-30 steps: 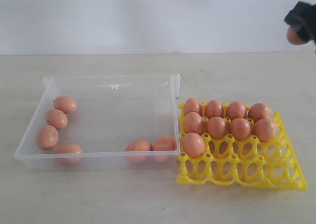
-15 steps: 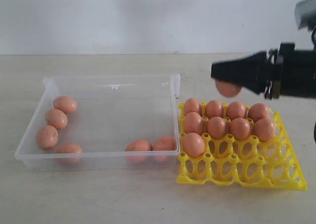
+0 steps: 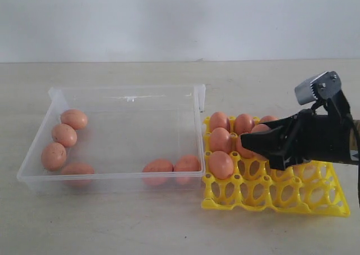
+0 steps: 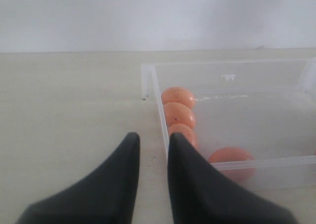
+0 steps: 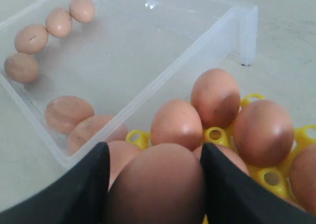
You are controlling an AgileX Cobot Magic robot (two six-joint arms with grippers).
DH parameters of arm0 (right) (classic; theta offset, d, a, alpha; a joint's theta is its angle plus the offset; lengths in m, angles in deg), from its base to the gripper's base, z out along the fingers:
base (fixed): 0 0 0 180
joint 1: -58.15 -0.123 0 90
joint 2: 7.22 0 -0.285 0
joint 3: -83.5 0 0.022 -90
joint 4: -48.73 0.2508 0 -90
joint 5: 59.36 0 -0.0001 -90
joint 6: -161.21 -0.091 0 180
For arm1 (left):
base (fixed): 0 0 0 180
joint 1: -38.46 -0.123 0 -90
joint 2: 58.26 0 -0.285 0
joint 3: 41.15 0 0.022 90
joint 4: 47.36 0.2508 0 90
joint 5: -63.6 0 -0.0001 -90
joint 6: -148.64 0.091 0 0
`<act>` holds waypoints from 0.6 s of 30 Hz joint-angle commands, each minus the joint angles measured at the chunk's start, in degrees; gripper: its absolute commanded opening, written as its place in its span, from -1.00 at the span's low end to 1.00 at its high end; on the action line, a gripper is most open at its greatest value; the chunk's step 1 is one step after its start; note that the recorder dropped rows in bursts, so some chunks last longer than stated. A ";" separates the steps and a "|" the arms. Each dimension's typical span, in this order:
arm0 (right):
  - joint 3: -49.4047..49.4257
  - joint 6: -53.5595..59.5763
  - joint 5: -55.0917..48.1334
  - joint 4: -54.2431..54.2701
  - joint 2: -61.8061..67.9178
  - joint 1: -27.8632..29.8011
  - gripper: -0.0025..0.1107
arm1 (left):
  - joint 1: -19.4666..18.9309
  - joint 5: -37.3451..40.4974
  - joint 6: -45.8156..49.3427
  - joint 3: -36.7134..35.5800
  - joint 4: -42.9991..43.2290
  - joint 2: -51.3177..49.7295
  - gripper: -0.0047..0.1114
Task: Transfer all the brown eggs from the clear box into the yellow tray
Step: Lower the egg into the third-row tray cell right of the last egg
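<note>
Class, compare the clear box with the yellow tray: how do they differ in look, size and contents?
The clear box is see-through with plain walls; the yellow tray is an opaque lattice of cups. The box is larger than the tray. The box's eggs lie loose; the tray's eggs sit in cups. Both hold brown eggs.

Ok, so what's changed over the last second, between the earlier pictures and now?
The right gripper came in from the upper right edge, swung left, then dropped low over the yellow tray, carrying an egg that it still grips. Nothing was let go. The six eggs in the clear box stayed put, as did the box, the tray and the tray's eggs that still show.
</note>
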 commanded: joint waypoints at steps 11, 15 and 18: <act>-0.24 14.33 -9.42 12.27 2.85 -6.90 -0.96 | 0.19 -0.04 -0.55 0.15 -0.34 0.11 -0.55; -0.24 14.10 -9.01 12.27 2.85 -7.00 -0.96 | 0.19 -0.04 -0.55 0.15 -0.34 0.11 -0.55; -0.24 13.58 -8.62 11.03 5.46 -7.00 -0.96 | 0.19 -0.04 -0.55 0.15 -0.34 0.11 -0.55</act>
